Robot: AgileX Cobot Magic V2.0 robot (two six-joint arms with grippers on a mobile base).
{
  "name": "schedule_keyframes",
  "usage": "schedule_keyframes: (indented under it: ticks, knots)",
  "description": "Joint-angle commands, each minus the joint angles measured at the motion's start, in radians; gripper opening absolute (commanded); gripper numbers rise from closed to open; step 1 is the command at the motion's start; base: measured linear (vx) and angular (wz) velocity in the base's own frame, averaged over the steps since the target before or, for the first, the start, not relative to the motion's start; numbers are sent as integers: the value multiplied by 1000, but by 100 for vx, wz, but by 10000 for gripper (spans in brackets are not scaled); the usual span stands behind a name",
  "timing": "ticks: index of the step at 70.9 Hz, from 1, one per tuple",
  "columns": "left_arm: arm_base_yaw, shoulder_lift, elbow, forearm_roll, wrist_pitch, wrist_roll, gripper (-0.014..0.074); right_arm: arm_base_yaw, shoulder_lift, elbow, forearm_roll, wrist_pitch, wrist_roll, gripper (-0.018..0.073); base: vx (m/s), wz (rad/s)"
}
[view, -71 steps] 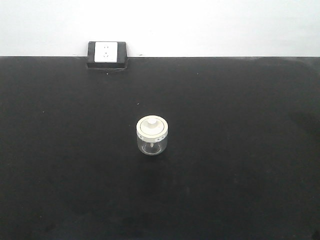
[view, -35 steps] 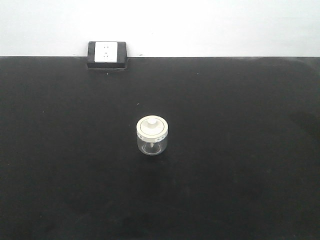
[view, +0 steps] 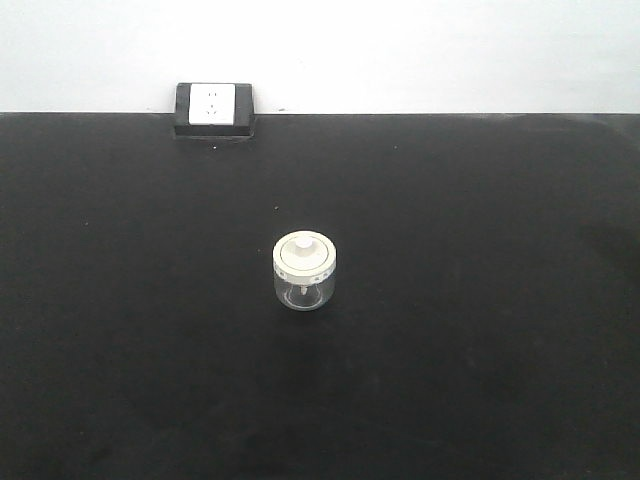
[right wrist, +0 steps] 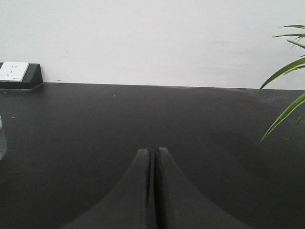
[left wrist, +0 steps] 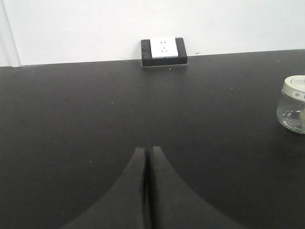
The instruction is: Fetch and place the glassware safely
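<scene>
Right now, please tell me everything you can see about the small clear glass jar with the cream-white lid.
The small squat clear glass jar stands upright near the middle of the black table. Its wide cream-white round lid, with a central knob, is on and sits level. The glass looks empty apart from a small pale shape inside. Only the table touches it; no gripper is near. The left wrist view shows it at the right edge.

Jar (view: 304, 272) stands alone mid-surface (view: 480, 330), open room on all sides. Socket box (view: 213, 109) at far edge by wall, well apart. Plant leaves (right wrist: 286, 71) overhang far right.
</scene>
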Motion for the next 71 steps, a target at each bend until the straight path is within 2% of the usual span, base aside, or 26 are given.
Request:
schedule_keyframes:
  ticks: [1, 71]
  knots:
    - [-1, -11, 30, -8, -77, -9, -7, -5, -13, 19, -3, -68, -9, -1, 0, 0]
    - [-1, -11, 30, -8, -77, -9, -7, -5, -13, 19, -3, -68, -9, -1, 0, 0]
